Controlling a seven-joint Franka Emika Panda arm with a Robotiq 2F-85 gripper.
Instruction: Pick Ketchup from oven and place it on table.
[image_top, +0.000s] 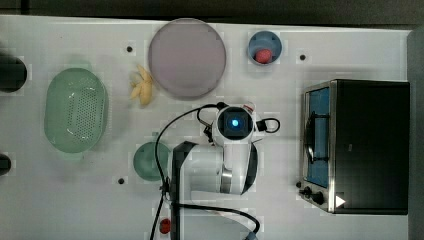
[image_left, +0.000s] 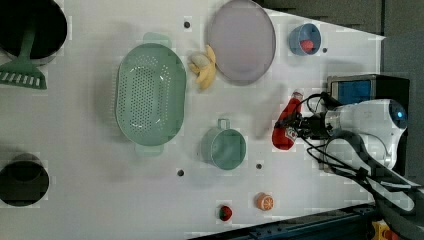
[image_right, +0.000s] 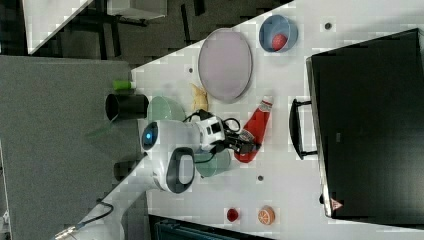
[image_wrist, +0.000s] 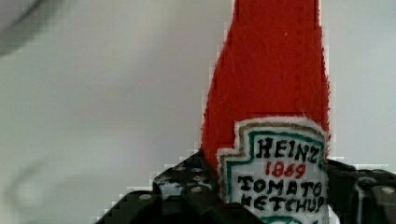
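Wrist view, nearest first: the gripper (image_wrist: 273, 205) has its jaws opening around the labelled lower body of the Ketchup (image_wrist: 271, 79), a low position that leaves the neck and cap sticking out ahead. In the right view the bottle (image_right: 252, 134) lies lengthwise over the bare table (image_right: 285, 180), its cap near the plate (image_right: 225, 65), so it is already out of the oven (image_right: 370, 125), whose door looks shut. I judge this spot was chosen because it is free of the cup (image_left: 225, 147) and the far colander (image_left: 150, 95)
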